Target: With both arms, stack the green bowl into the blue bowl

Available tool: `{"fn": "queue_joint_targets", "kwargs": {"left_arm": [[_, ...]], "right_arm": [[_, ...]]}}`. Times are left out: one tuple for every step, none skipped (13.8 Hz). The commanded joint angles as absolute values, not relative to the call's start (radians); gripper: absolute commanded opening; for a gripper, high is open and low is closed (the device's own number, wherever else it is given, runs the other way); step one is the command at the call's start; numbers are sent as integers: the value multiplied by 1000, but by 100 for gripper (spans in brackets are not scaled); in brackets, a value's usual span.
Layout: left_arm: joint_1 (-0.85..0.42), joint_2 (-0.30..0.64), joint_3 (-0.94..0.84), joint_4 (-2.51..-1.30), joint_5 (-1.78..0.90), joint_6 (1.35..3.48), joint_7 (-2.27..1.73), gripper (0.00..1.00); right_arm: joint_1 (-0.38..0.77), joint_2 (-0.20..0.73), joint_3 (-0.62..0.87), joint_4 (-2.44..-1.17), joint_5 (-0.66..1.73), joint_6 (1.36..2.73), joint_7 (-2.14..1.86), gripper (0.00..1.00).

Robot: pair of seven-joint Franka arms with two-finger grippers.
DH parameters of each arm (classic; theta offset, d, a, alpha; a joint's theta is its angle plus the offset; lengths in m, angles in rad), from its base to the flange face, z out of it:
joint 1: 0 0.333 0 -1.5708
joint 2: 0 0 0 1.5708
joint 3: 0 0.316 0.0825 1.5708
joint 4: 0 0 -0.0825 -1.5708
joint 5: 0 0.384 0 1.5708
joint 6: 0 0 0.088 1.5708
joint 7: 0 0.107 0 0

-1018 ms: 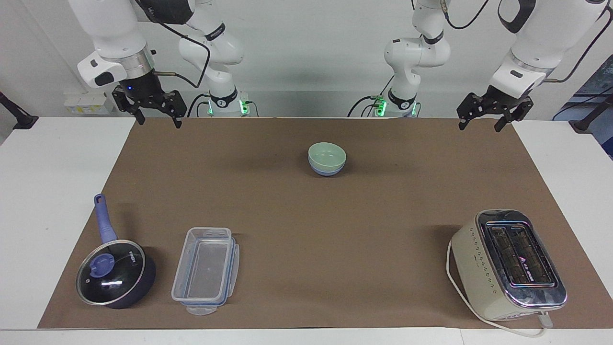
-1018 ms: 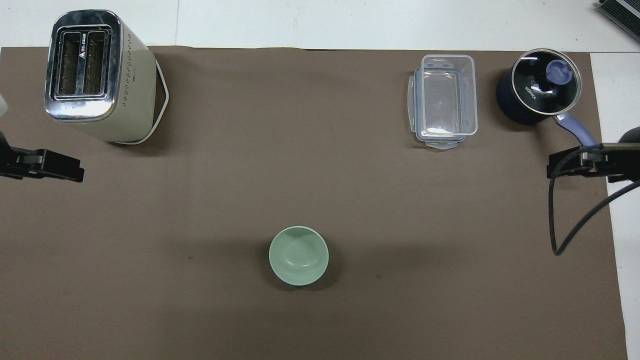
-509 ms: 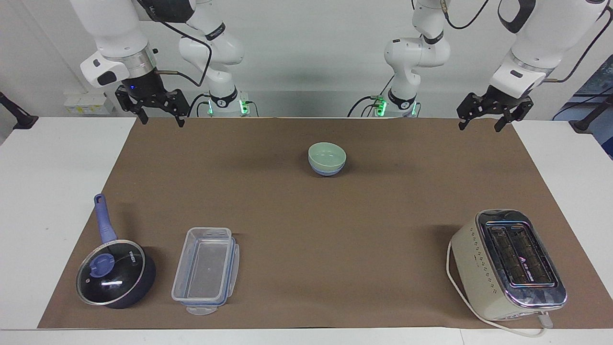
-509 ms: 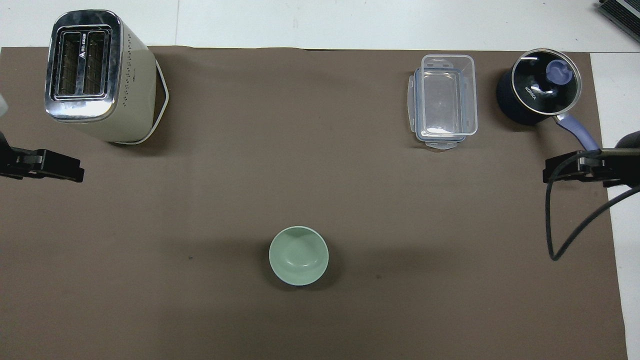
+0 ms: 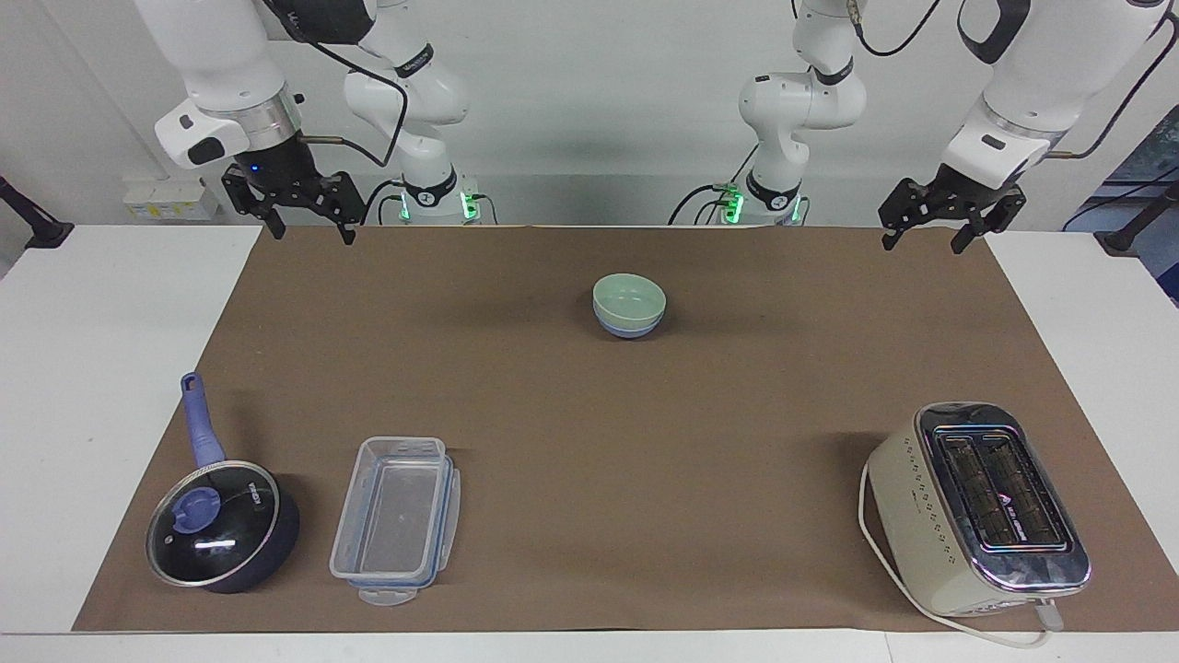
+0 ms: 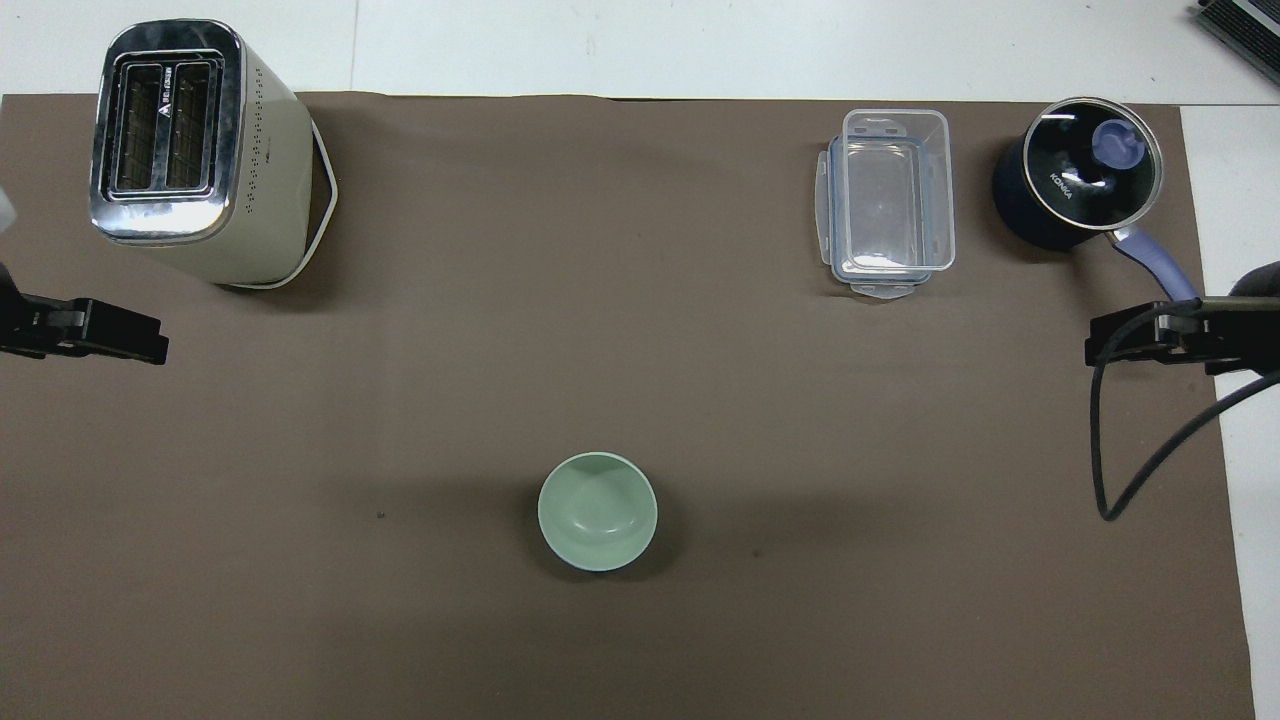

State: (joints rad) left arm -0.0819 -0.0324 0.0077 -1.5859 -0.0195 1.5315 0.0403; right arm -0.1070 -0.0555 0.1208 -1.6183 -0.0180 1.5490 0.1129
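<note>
The green bowl [image 5: 629, 295] sits nested in the blue bowl [image 5: 630, 328] on the brown mat, midway between the two arms and toward the robots' end. Only the blue bowl's lower wall shows under the green rim. In the overhead view the green bowl [image 6: 597, 511] covers the blue bowl. My right gripper [image 5: 311, 235] hangs open over the mat's corner at the right arm's end, holding nothing. My left gripper [image 5: 923, 243] hangs open over the mat's corner at the left arm's end, also holding nothing. Both are well away from the bowls.
A cream toaster [image 5: 976, 506] with a trailing cord stands far from the robots at the left arm's end. A clear plastic container [image 5: 396, 516] and a dark blue lidded saucepan [image 5: 221, 529] lie far from the robots at the right arm's end.
The right gripper has hardly moved and is now still. The left gripper and the stacked bowls have not moved.
</note>
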Motion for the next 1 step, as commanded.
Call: {"fn": "queue_joint_targets", "kwargs": {"left_arm": [[-75, -35, 5, -1574, -2, 1517, 54, 100]], "right_arm": [[-124, -78, 129, -1644, 9, 1563, 100, 100]]}}
